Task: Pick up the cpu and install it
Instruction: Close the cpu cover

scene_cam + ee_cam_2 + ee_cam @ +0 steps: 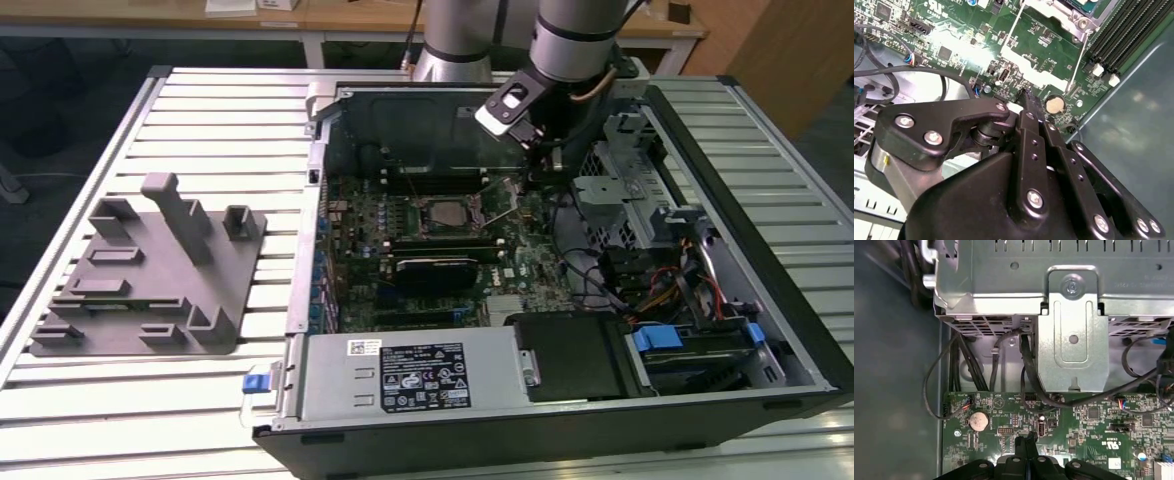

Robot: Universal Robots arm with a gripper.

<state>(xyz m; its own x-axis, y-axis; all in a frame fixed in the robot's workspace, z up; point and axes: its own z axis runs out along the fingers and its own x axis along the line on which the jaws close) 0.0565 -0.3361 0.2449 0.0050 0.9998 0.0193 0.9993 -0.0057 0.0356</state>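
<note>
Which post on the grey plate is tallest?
The middle post on the plate; it stands well above the shorter posts beside it.

Socket [1066, 12] cut by second wrist view's edge; gripper [1026, 440] body cropped

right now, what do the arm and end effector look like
The arm is a silver-grey tube with a dark band at the joint; a white-and-black box sits at the wrist. The end effector is matte black: flat linked bars dotted with silver screws, narrowing to slim fingers.
</note>
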